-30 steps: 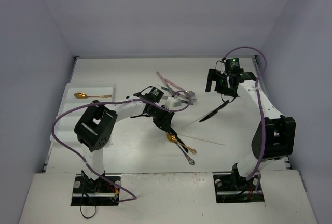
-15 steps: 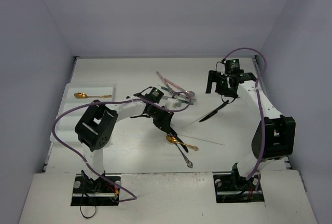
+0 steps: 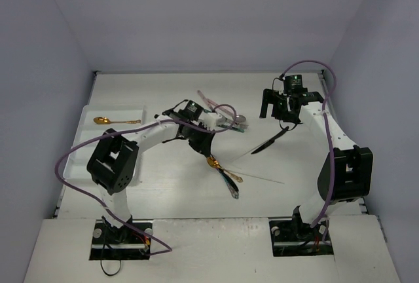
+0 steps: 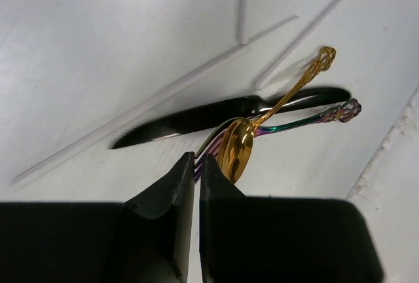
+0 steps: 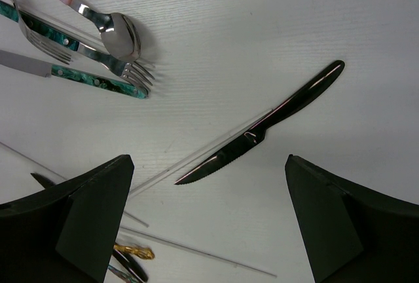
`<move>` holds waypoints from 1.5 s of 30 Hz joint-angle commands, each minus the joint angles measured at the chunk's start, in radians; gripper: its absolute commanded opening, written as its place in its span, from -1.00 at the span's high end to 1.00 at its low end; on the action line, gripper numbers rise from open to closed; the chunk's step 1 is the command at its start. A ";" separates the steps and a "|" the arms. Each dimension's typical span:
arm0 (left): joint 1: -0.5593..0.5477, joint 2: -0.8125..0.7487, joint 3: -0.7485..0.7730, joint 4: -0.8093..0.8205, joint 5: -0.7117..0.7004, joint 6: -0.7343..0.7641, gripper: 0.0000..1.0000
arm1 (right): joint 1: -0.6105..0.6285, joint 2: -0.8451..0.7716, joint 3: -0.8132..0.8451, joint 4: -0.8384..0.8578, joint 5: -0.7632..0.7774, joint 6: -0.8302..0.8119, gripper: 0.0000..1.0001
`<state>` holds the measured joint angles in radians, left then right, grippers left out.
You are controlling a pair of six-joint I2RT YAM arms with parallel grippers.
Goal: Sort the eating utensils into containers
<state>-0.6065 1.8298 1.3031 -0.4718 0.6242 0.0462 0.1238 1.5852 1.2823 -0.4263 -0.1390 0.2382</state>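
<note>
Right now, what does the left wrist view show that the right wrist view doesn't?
Only left wrist: the left gripper shut, apparently on the iridescent fork, beside the bowl of the gold spoon. Only right wrist: the open right gripper, a black knife, pink-handled spoon, green-handled fork and green-handled knife. Both: pale sticks, the white table, and the gold spoon's handle end, barely inside the right wrist view's bottom edge.

Polished metal gleamed on the gold spoon (image 4: 236, 152), the black knife (image 5: 262, 124) shone glossy and smooth, the table (image 5: 262, 21) looked matt, faintly grained
</note>
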 commanded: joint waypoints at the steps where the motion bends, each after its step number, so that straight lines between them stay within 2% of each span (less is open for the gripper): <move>1: 0.051 -0.134 0.129 -0.030 -0.237 0.075 1.00 | -0.006 -0.014 0.023 0.016 -0.014 -0.005 -1.00; 8: 0.054 -0.230 0.162 -0.030 -0.493 0.180 1.00 | -0.006 0.014 0.046 0.018 -0.019 -0.014 -1.00; 12: 0.078 -0.277 0.144 -0.030 -0.550 0.203 1.00 | -0.005 0.031 0.057 0.019 -0.024 -0.016 -1.00; 15: 0.136 -0.304 0.133 -0.037 -0.546 0.159 1.00 | -0.004 0.046 0.071 0.021 -0.030 -0.019 -1.00; 19: 0.353 -0.332 0.148 -0.079 -0.358 0.051 1.00 | -0.004 0.065 0.081 0.025 -0.035 -0.020 -1.00; 24: 0.610 -0.327 0.142 -0.114 -0.010 -0.064 1.00 | -0.003 0.091 0.086 0.035 -0.049 -0.019 -1.00; 28: 0.694 -0.319 0.114 -0.120 0.130 -0.107 1.00 | 0.000 0.108 0.092 0.042 -0.060 -0.022 -1.00; 35: 0.845 -0.311 0.128 -0.175 0.277 -0.094 1.00 | 0.001 0.128 0.091 0.051 -0.070 -0.018 -1.00; 41: 1.027 -0.260 0.267 -0.416 0.292 0.131 1.00 | 0.001 0.127 0.072 0.068 -0.070 -0.014 -1.00; 45: 1.112 -0.227 0.324 -0.507 0.261 0.247 1.00 | 0.002 0.127 0.057 0.079 -0.077 -0.006 -1.00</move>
<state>0.4435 1.5986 1.5390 -0.8442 0.8583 0.1217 0.1242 1.7164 1.3296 -0.3892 -0.1997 0.2314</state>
